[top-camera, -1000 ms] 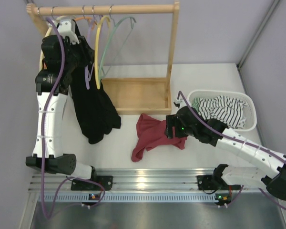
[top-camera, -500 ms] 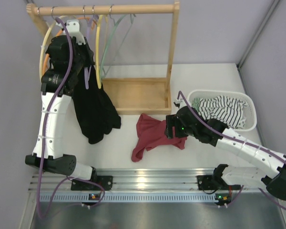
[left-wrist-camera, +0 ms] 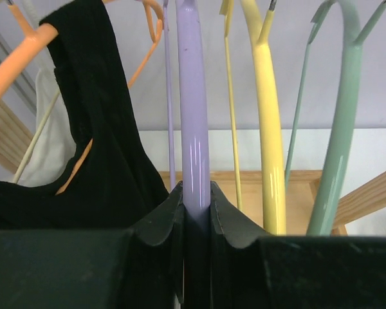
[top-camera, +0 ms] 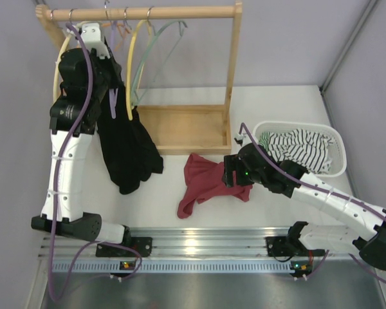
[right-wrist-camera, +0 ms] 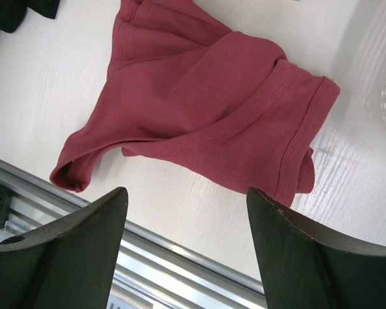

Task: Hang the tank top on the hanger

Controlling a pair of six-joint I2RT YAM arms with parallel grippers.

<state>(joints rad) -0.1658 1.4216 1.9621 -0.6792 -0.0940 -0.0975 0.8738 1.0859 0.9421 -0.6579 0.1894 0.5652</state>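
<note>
Left arm [top-camera: 65, 161]: raised and extended away from its base, white links close to vertical in the top view, wrist bent at the far end. Left gripper [left-wrist-camera: 196, 201]: jaws drawn in tight, one finger pressing each flank of the hanger [left-wrist-camera: 193, 116], whose lavender bar rises straight out from between the fingertips.

Right arm [top-camera: 328, 196]: stretched low and leftward from its base, dark wrist housing at the far end. Right gripper [right-wrist-camera: 186, 196]: directed downward, fingers [right-wrist-camera: 83, 251] spread wide apart, the gap between them unoccupied, holding nothing.
</note>
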